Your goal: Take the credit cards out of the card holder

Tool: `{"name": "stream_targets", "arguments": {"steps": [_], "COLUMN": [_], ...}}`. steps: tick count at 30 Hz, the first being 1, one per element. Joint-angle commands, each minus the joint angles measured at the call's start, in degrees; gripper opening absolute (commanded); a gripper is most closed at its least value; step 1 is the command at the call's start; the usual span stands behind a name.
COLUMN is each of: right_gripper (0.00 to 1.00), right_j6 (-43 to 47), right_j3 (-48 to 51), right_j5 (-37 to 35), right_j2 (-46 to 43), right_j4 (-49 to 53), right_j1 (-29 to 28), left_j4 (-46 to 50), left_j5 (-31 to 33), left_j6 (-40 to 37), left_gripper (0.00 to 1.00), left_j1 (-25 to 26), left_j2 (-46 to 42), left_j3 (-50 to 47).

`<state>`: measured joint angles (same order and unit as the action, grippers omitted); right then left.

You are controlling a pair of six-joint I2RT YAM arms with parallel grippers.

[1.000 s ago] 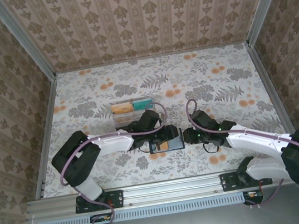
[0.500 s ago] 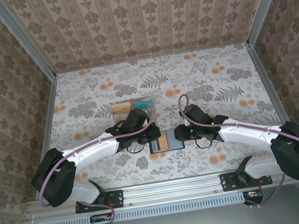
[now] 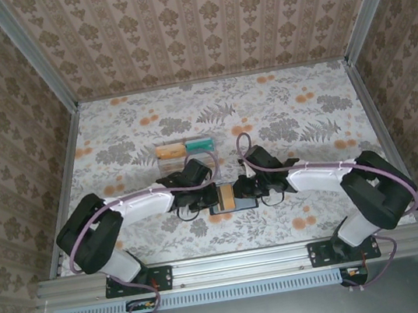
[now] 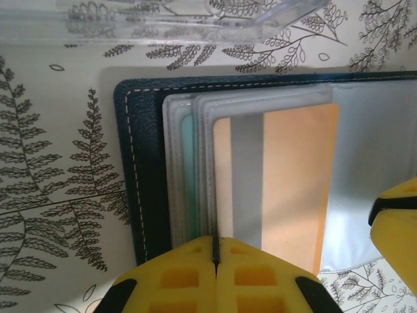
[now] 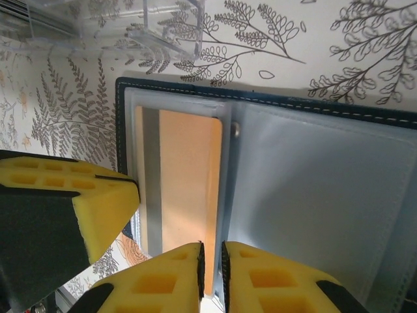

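- Card holder (image 4: 140,169): dark navy cover, white stitching, pale blue-grey lining, cloudy grey sleeves.
- Orange card (image 4: 293,176): orange-yellow with one grey stripe.
- Teal card (image 4: 187,176): pale teal sliver behind a sleeve.
- Desk (image 3: 304,111): cream, grey fern print, orange blooms.
- Left hand (image 4: 215,251), right hand (image 5: 212,261): yellow fingers.
- Walls (image 3: 197,24): brown damask stripes.

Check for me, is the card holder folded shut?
No, the card holder lies opened out flat, with the orange card showing inside one half of it.
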<state>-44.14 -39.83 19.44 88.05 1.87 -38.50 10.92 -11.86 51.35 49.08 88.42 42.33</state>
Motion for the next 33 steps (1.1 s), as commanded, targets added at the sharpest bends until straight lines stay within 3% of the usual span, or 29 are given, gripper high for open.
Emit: {"name": "stream_targets", "arguments": {"steps": [1,4,20,24,27,33], "right_gripper": [0.2,0.24,0.22,0.13,0.0,0.0], "right_j6": [-1.7,-2.1,-3.3,-3.5,-3.4,-2.6], "right_j3": [-1.6,-1.0,-0.6,-0.3,-0.2,1.6], "right_j5": [2.3,2.8,4.8,4.8,4.5,4.0], "right_j2": [1.6,2.5,5.5,5.3,4.6,2.0], "right_j4": [-1.9,-3.1,-5.6,-5.7,-5.1,-3.9], "right_j1": [0.4,0.8,1.1,1.1,1.3,3.4], "left_j4": [-0.1,-0.2,0.3,0.3,0.7,3.3], "left_j5": [-0.3,-0.3,0.1,0.2,0.5,2.3], "left_j6": [-0.8,-0.4,0.4,0.5,0.5,0.7], "left_gripper": [0.0,0.0,0.0,0.0,0.0,0.0], "left_j1": [0.0,0.3,1.1,1.3,1.3,1.3], "left_j2": [0.9,1.3,1.6,1.5,1.4,1.1], "left_j3": [-1.5,-1.8,-1.8,-1.8,-1.9,-1.8]}}
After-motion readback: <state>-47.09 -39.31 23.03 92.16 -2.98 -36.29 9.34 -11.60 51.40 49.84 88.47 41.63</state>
